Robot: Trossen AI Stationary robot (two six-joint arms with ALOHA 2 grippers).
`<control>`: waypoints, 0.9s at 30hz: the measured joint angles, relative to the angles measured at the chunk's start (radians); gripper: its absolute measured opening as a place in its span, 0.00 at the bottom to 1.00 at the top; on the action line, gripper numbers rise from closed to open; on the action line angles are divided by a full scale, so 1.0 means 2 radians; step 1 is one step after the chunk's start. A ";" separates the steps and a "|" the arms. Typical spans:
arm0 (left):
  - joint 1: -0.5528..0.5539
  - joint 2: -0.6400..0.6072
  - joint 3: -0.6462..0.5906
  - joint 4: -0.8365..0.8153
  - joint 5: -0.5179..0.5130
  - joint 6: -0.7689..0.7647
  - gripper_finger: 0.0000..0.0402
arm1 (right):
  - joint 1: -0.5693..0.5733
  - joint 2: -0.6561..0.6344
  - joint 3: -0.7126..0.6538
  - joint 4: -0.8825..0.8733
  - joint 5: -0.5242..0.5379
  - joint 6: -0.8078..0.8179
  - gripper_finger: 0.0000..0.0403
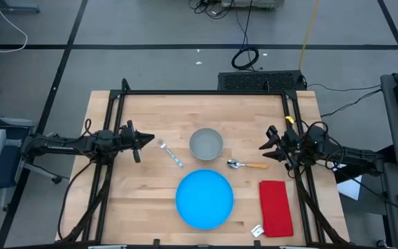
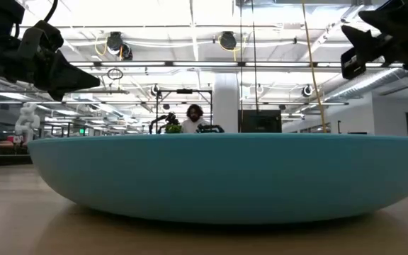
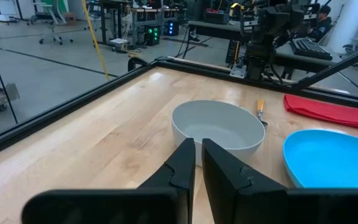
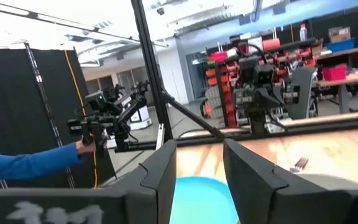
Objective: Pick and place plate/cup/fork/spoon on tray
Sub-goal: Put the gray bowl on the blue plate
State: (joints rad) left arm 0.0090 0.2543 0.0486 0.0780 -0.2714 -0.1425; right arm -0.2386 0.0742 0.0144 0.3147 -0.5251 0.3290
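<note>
The blue plate (image 1: 204,199) lies flat on the wooden table near its front edge and fills the low view (image 2: 225,177). The pale-grey cup (image 1: 206,144) stands behind it, upright on its base. The fork (image 1: 171,153) lies to the cup's left. The spoon (image 1: 247,164) lies to the cup's right, with its orange handle pointing right. My left gripper (image 1: 147,140) hovers left of the fork, shut and empty, pointing at the cup (image 3: 218,127). My right gripper (image 1: 264,149) hovers right of the spoon, open and empty.
A red cloth (image 1: 276,207) lies at the front right with a small white object (image 1: 257,230) beside it. A black frame (image 1: 206,93) runs along the table's edges. A person's blue sleeve (image 4: 17,165) shows beyond the table in the right wrist view.
</note>
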 joint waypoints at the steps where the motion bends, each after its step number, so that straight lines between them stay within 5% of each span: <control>1: 0.000 0.000 0.000 0.000 0.000 0.000 0.08 | 0.000 0.000 0.000 0.006 0.000 0.000 0.30; 13: 0.000 0.000 0.000 0.013 0.003 -0.065 0.08 | 0.000 0.000 0.000 0.008 0.001 -0.006 0.30; 27: 0.000 0.000 0.037 0.010 0.049 -0.053 0.08 | 0.000 0.001 0.000 0.054 0.055 0.016 0.30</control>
State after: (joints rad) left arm 0.0088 0.2551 0.1218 0.0973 -0.1731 -0.2479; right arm -0.2382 0.0762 0.0143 0.4229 -0.4156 0.3612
